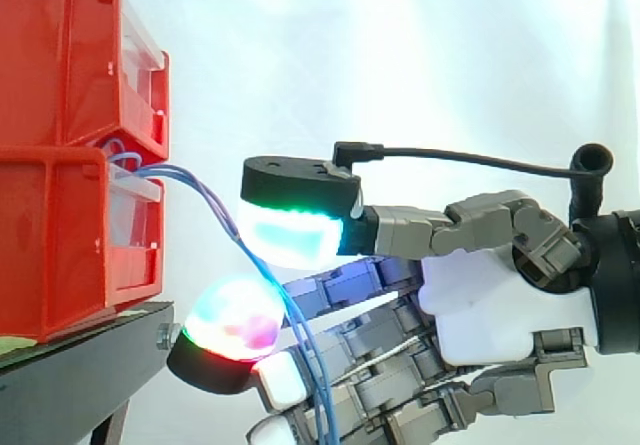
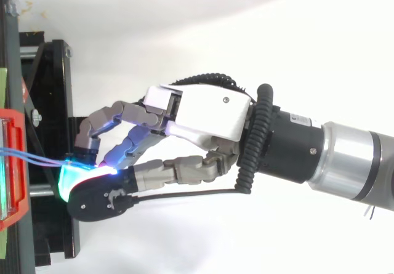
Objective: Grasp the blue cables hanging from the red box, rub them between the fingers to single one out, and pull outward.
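1. Two red bins stand one on the other at the left of the side view: the upper bin (image 1: pixel 60 55) and the lower bin (image 1: pixel 60 255). Both are on a black stand (image 1: pixel 85 355), before a white curtain (image 1: pixel 430 55).
2. The blue cables (image 1: pixel 213 203) come out at the top front edge of the lower bin. They bend to the right and then fall in a curve.
3. The hand (image 1: pixel 480 310) comes in from the right with its fingers pointing toward the bins. It is near the lower bin but apart from it.
4. The thumb pad (image 1: pixel 295 230) lies on top and glows cyan and green. Under it one fingertip (image 1: pixel 232 327) glows green, magenta and red, and white pads sit further down.
5. The cables pass down between the thumb pad and the fingers under it. Then they run across the front of the lower fingers to the bottom edge of the side view.
6. In the top view the cables (image 2: pixel 37 157) go from the rim of the bin (image 2: pixel 17 132) to the place where the curled fingers meet the thumb pad (image 2: pixel 77 178).
7. The hand (image 2: pixel 209 111) is closed in a pinch on the cables: the fingers are bent toward the thumb, and their tips press against its pad. How many strands are inside the pinch, I cannot tell.
8. Between the bin and the pinch the cables make an arch, not a tight line, and the pinch lies lower than the place where they leave the bin.
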Motion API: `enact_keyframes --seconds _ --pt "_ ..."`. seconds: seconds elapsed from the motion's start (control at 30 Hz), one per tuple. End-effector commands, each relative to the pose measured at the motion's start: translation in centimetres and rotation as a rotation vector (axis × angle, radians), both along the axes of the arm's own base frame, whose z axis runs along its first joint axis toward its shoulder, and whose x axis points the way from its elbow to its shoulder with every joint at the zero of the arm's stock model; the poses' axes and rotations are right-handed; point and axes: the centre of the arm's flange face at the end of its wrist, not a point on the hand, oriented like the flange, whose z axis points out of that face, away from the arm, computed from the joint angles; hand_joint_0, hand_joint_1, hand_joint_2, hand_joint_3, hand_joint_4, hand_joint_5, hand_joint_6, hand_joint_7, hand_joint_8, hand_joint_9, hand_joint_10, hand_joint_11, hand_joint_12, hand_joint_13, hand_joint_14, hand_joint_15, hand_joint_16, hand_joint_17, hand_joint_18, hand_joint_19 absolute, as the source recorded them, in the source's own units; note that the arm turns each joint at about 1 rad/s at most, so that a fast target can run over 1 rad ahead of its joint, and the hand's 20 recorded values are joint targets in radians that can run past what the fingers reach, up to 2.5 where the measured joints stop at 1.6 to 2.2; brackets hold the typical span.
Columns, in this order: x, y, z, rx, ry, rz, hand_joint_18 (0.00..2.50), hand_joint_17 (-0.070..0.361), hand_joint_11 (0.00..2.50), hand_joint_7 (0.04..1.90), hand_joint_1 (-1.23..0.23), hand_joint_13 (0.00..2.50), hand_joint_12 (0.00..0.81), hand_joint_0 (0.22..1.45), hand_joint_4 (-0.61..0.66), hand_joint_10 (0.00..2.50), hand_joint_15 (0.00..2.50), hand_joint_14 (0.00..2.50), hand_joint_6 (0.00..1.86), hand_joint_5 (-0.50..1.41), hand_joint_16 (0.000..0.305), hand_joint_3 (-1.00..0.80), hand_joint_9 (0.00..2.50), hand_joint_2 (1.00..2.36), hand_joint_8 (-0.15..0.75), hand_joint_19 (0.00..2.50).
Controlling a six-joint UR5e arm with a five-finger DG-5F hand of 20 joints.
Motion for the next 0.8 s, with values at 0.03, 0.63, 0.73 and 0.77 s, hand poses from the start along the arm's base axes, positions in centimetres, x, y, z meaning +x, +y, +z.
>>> enact_keyframes --seconds 0.03,0.63,0.73,0.77 --pt "0.03 0.07 0.1 0.001 -0.002 0.001 0.69 0.1 0.72 0.92 -0.54 0.81 0.342 0.57 0.17 0.02 0.58 0.02 0.82 -0.14 0.044 -0.42 0.98 1.01 0.261 0.57" --pt "0.47 0.08 0.96 0.007 -0.032 0.002 0.68 0.101 0.75 0.85 -0.7 0.81 0.341 0.58 0.17 0.02 0.59 0.02 0.88 -0.18 0.045 -0.35 0.95 1.01 0.267 0.56" --pt "0.55 0.1 1.02 0.009 -0.039 0.002 0.69 0.103 0.74 0.88 -0.6 0.82 0.349 0.56 0.16 0.02 0.59 0.02 0.87 -0.17 0.046 -0.41 0.98 1.01 0.27 0.57" --pt "0.55 0.22 1.02 0.009 -0.039 0.004 0.7 0.103 0.74 0.88 -0.58 0.82 0.348 0.56 0.16 0.02 0.58 0.02 0.86 -0.16 0.046 -0.42 0.98 1.01 0.269 0.57"
